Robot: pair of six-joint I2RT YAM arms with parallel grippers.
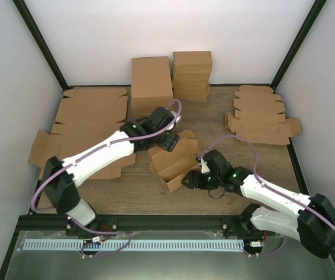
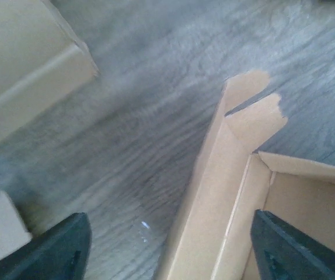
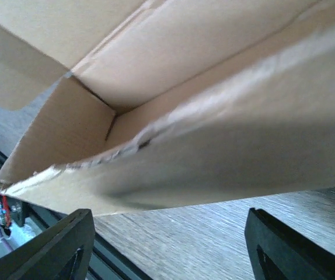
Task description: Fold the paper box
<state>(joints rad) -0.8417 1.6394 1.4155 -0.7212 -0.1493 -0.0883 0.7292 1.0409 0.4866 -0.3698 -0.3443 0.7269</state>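
The paper box (image 1: 172, 163) is a small brown carton standing open-topped in the middle of the wooden table, its flaps sticking up. My left gripper (image 1: 168, 140) hovers at its far edge. In the left wrist view that gripper (image 2: 170, 256) is open, one side wall of the box (image 2: 223, 192) lying between the spread fingers (image 2: 59, 251) without touching them. My right gripper (image 1: 192, 178) is at the box's near right corner. It is open (image 3: 167, 251) with bare table between the fingers, and the box wall (image 3: 214, 157) is just ahead.
A tall brown box (image 1: 151, 84) and a stack of folded cartons (image 1: 192, 76) stand at the back. Large flat cardboard sheets (image 1: 89, 122) cover the left side. Flat blanks (image 1: 261, 116) are piled at the right. A black rail (image 1: 173, 220) runs along the near edge.
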